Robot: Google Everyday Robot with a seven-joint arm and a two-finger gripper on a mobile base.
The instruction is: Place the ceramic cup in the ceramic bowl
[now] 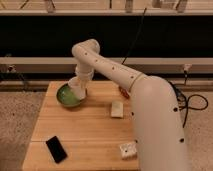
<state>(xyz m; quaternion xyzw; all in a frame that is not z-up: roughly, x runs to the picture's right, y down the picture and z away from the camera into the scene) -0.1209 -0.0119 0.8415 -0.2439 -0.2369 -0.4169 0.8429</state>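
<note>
The green ceramic bowl (66, 96) sits at the far left of the wooden table (85, 130). My gripper (79, 90) points down over the bowl's right part, at the end of the white arm that reaches in from the lower right. A pale white shape at the gripper's tip, which looks like the ceramic cup (78, 92), is at the bowl's right rim, partly inside it. It blends with the gripper, so I cannot tell where one ends and the other begins, or whether the cup rests in the bowl.
A small white block (117, 108) lies mid-table right of the bowl. Another white block (128, 149) lies near the front edge. A black phone (56, 149) lies at the front left. Black cables (189, 102) hang off the table's right. A dark wall with rails runs behind.
</note>
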